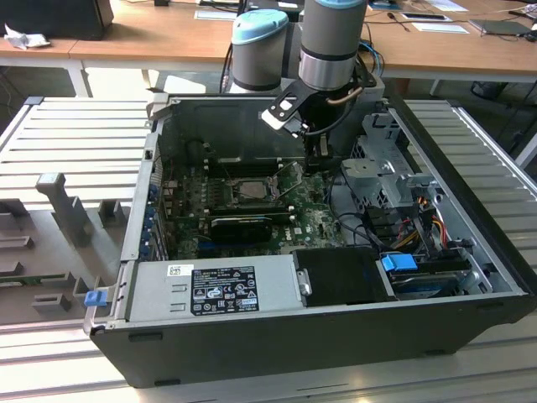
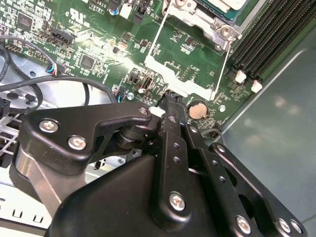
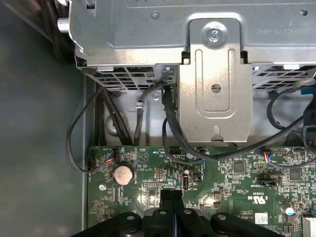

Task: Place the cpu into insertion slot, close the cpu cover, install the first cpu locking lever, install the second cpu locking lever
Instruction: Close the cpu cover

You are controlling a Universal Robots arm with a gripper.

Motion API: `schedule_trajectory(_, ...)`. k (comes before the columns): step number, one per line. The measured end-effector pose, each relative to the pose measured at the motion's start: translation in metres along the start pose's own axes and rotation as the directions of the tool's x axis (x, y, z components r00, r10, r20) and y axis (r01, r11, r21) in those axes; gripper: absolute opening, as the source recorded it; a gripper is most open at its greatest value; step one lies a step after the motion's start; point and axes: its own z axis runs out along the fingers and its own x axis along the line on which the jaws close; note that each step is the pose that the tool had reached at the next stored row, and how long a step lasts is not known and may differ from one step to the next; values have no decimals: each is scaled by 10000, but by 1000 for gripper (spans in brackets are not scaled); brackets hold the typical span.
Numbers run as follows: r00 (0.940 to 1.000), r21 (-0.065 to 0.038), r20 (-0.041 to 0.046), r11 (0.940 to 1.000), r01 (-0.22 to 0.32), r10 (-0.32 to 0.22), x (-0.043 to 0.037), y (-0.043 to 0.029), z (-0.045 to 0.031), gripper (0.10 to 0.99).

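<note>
Open computer case point(image 1: 252, 336) on the table. Item: gripper point(image 2: 167, 101), jaws clenched together with nothing seen between them, tip low over the motherboard point(image 2: 84, 34), just beside the coin cell point(image 2: 198, 109) and at the free edge of the cpu cover point(image 2: 165, 64). The cpu cover stands open, swung away from the socket toward the gripper. The cpu point(image 1: 246, 191) appears seated in the socket, toward the exterior view's left of the gripper. Step in hand, as judged: closing the cover, which calls for tipping the frame back over the chip.

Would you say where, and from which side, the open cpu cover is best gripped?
Probably the free end bar of the cpu cover, near the coin cell, pinched from the side away from the socket: it is thin, tilted open, its window leaving only rails.
</note>
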Motion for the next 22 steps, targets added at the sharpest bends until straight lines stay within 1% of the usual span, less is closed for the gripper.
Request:
schedule_trajectory(3, 10000, 1, 2, 10000, 0, 0, 0, -21, -3, 106)
schedule_trajectory(5, 10000, 0, 1, 10000, 2, -2, 0, -54, -5, 106)
schedule_trajectory(7, 10000, 0, 2, 10000, -1, 1, -1, -107, -9, 106)
schedule_trajectory(9, 10000, 0, 2, 10000, 0, 0, -1, -130, -10, 106)
schedule_trajectory(17, 10000, 1, 1, 10000, 0, 0, -1, -164, -12, 106)
schedule_trajectory(22, 10000, 0, 1, 10000, 0, 0, -2, -240, -17, 106)
